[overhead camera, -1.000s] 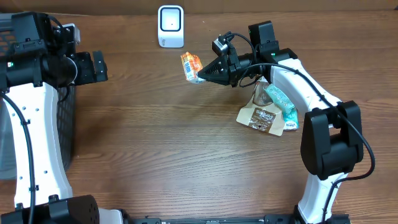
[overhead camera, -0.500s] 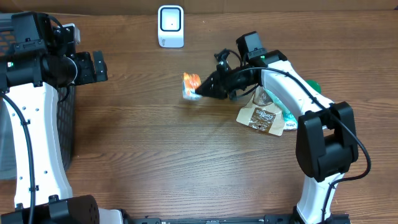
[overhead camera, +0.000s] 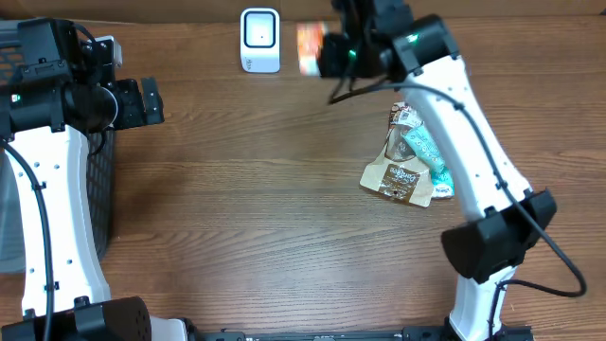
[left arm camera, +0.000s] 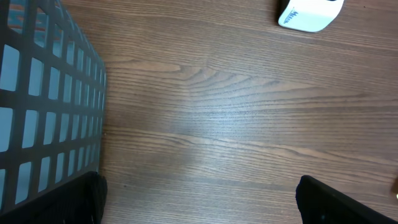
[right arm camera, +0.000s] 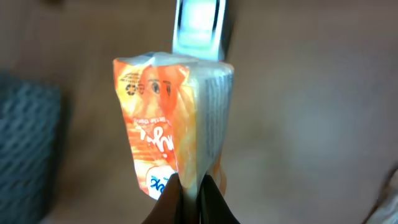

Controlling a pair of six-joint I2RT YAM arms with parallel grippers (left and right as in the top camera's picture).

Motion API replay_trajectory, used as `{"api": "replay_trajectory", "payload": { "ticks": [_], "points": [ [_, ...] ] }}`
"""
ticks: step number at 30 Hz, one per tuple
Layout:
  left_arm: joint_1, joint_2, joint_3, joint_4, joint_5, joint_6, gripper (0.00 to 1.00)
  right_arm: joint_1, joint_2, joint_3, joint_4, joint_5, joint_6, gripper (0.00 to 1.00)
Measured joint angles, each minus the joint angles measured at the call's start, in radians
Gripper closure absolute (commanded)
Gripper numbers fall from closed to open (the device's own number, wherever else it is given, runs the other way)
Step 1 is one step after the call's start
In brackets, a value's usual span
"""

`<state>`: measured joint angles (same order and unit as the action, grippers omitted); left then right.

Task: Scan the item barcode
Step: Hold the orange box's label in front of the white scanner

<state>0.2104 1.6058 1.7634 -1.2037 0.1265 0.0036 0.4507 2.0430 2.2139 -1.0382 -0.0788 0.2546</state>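
An orange snack packet (overhead camera: 310, 47) hangs in the air at the back of the table, just right of the white barcode scanner (overhead camera: 259, 40). My right gripper (overhead camera: 331, 53) is shut on the packet's lower edge. In the right wrist view the packet (right arm camera: 168, 124) fills the middle, pinched at its bottom by the gripper (right arm camera: 191, 186), with the scanner (right arm camera: 198, 28) behind it. My left gripper (overhead camera: 151, 101) stands wide open over bare wood at the left. Its dark fingertips (left arm camera: 339, 202) show at the bottom corners of the left wrist view, with nothing between them, and the scanner (left arm camera: 309, 12) lies far ahead.
A black mesh basket (overhead camera: 99, 180) stands at the left edge, also seen as the basket (left arm camera: 43, 99) in the left wrist view. Several snack packets, brown and teal (overhead camera: 409, 166), lie in a pile at the right of the table.
My right arm has swung the orange packet down and left, then lifted it up to the back of the table beside the scanner. The left arm has stayed still.
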Motion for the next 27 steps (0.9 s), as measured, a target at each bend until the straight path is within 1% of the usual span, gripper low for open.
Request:
{"api": "replay_trajectory", "payload": {
  "ticks": [3, 5, 7, 9, 13, 18, 22, 27],
  "points": [
    [0.000, 0.000, 0.000, 0.000, 0.000, 0.000, 0.00, 0.073, 0.011, 0.003, 0.186, 0.228, -0.072, 0.96],
    [0.000, 0.000, 0.000, 0.000, 0.000, 0.000, 0.00, 0.119, 0.035, 0.005, 0.337, 0.351, -0.151, 0.96],
    [0.000, 0.000, 0.000, 0.000, 0.000, 0.000, 0.01, 0.142, 0.072, 0.009, 0.485, 0.421, -0.253, 0.96],
    [0.000, 0.000, 0.000, 0.000, 0.000, 0.000, 0.00, 0.150, 0.124, 0.011, 0.625, 0.472, -0.384, 0.96],
    [0.000, 0.000, 0.000, 0.000, 0.000, 0.000, 0.00, 0.140, 0.259, 0.011, 0.834, 0.534, -0.659, 0.96],
    [0.000, 0.000, 0.000, 0.000, 0.000, 0.000, 0.01, 0.133, 0.406, 0.011, 0.952, 0.545, -0.863, 0.96],
    [0.000, 0.000, 0.000, 0.000, 0.000, 0.000, 0.00, 0.133, 0.471, 0.009, 0.968, 0.513, -0.970, 0.96],
    [0.000, 0.000, 0.000, 0.000, 0.000, 0.000, 0.00, 0.137, 0.512, 0.009, 0.974, 0.484, -1.096, 0.96]
  ]
}}
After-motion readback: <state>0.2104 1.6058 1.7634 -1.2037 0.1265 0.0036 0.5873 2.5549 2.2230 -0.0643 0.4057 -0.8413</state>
